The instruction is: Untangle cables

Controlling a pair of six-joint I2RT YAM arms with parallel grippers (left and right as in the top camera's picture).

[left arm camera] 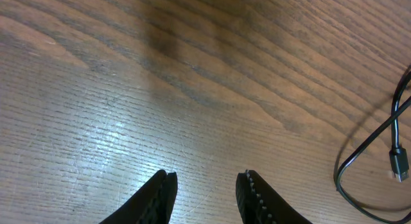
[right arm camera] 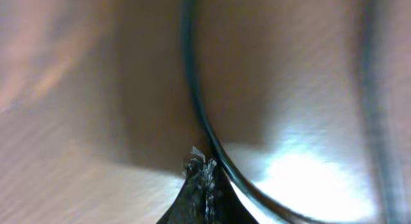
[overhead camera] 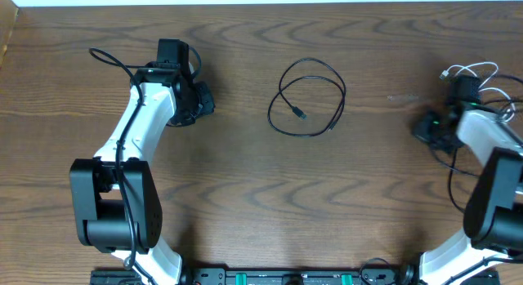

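Right gripper [right arm camera: 204, 182] sits nearest the lens: serrated black fingertips pressed together, one black cable [right arm camera: 192, 89] running straight into the tip and curving off right. It looks pinched, though the blur keeps me from being sure. A second blurred strand runs at the right edge, colour unclear. Left gripper [left arm camera: 207, 195] is spread, holds nothing and hovers over bare table [overhead camera: 245, 195], with the looped black cable [overhead camera: 342, 93] off to its right, not touching. Progress, my read: roughly one of three done. The looped black cable lies alone mid-table in two overlapping loops, plug ends free, well apart from the rest. White cable [overhead camera: 470, 71] is bunched in small loops at the far right edge, right by the right arm. The pinched cable is there too, so that pair likely needs separating and laying out. Materials: thin round rubbery cords that hold soft curves, with small rigid plugs. Tabletop is matte wood-grain laminate with glare patches, flat and low-snag.
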